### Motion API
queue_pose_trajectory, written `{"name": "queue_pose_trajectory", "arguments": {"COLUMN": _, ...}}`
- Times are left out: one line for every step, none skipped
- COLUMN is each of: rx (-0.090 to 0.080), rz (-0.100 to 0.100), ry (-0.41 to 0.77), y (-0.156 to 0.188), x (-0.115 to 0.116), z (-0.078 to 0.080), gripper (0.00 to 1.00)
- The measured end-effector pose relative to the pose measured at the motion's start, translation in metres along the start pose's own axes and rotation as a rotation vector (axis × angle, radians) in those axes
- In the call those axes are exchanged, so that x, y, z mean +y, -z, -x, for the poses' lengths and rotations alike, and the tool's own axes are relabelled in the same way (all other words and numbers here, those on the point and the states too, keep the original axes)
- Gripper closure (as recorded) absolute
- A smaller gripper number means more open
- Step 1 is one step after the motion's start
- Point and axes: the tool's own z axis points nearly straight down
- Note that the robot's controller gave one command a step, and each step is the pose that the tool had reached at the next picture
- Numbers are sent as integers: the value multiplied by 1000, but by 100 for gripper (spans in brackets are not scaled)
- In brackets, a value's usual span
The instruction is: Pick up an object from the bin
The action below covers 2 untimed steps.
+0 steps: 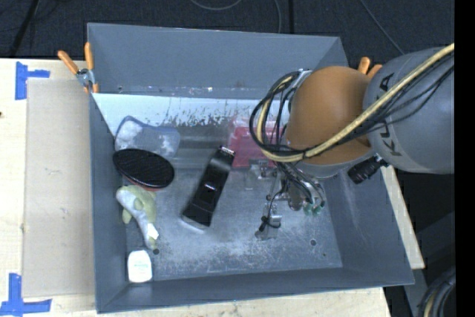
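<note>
Slim black oblong block point(207, 191) nr gripper point(269, 225)

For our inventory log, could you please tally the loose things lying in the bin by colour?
Black: 2, the oval disc and the long block.
White or pale: 2, the bottle-like thing and the small piece.
Pink: 1, the pink thing, partly behind the arm.
Clear: 1, the wrapper.
Total: 6.

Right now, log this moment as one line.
gripper: above bare bin floor | nearest: black oblong box, view-left of it | held: nothing seen
</note>
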Motion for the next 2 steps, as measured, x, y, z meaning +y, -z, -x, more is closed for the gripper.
{"name": "queue_pose_trajectory", "arguments": {"rx": -8, "rz": 0, "ry": -2, "y": 5, "x": 0, "z": 2, "gripper": 0}}
{"name": "queue_pose_trajectory", "arguments": {"rx": -8, "rz": 1, "ry": 148, "y": -50, "x": 46, "z": 30, "gripper": 0}}
